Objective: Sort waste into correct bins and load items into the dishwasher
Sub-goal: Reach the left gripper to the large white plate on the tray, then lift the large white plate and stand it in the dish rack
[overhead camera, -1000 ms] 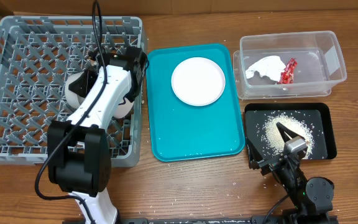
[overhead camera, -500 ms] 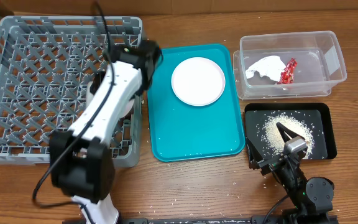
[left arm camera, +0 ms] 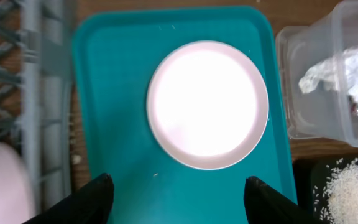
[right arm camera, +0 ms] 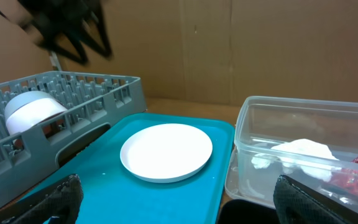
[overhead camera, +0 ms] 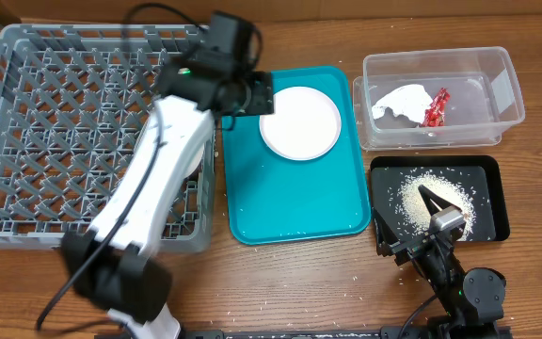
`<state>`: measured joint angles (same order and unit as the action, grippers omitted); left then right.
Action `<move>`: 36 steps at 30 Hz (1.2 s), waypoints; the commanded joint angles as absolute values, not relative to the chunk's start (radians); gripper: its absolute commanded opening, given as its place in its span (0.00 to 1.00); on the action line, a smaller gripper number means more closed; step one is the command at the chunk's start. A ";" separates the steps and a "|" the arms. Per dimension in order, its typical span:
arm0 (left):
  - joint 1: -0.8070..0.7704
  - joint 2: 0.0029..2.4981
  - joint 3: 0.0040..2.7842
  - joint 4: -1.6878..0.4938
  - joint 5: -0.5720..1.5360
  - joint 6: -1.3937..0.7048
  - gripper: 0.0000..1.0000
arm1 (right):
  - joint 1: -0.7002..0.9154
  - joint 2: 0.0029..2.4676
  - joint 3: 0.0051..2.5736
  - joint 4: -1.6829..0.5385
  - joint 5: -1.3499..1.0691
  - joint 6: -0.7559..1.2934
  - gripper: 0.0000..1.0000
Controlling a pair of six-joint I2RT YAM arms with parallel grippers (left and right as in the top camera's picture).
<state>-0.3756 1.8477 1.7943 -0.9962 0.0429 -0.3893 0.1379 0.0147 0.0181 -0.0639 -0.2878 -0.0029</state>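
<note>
The left fingers [overhead camera: 258, 94] hang just left of the plate [overhead camera: 299, 123] on the teal tray [overhead camera: 290, 207]. The right fingers [overhead camera: 428, 200] sit well apart, over the rice [overhead camera: 407, 202]. From the left wrist, the fingers are spread and empty, with the round, clean white plate straight ahead. From the right wrist, the fingers are spread too, and the plate lies ahead-left.

Bright, even light falls from overhead, leaving only soft shadows. The plate [left arm camera: 207, 104] washes out to glaring white in the left wrist view. Motion blur smears the left arm [overhead camera: 172, 141] near the counter's back edge, and the rack [left arm camera: 51, 124] looks soft.
</note>
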 commanded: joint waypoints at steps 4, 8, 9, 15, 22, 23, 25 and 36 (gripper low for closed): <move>-0.385 2.148 1.779 -0.914 0.082 -0.453 0.60 | 0.136 0.005 0.008 -0.057 -0.281 0.001 1.00; -0.388 2.233 1.779 -0.916 0.078 -0.453 0.58 | 0.136 0.005 0.008 -0.057 -0.281 0.001 1.00; -0.387 2.251 1.779 -0.919 0.080 -0.454 0.57 | 0.136 0.005 0.008 -0.057 -0.281 0.001 1.00; -0.381 2.258 1.787 -0.962 0.125 -0.453 0.07 | 0.136 0.005 0.008 -0.057 -0.281 0.001 1.00; -0.342 2.069 1.879 -1.127 -0.007 -0.447 0.04 | 0.136 0.005 0.008 -0.057 -0.281 0.001 1.00; -0.340 2.031 1.893 -1.154 -0.065 -0.440 0.04 | 0.136 0.005 0.008 -0.057 -0.281 0.001 1.00; -0.339 1.947 1.916 -1.206 -0.220 -0.422 0.04 | 0.136 0.005 0.008 -0.057 -0.281 0.001 1.00; -0.307 1.723 1.919 -1.408 -1.155 -0.167 0.04 | 0.136 0.005 0.008 -0.057 -0.281 0.001 1.00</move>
<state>-0.3325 1.6840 1.9232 -1.4162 -0.7765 -0.2874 0.1383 0.0147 0.0181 -0.0635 -0.2882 -0.0036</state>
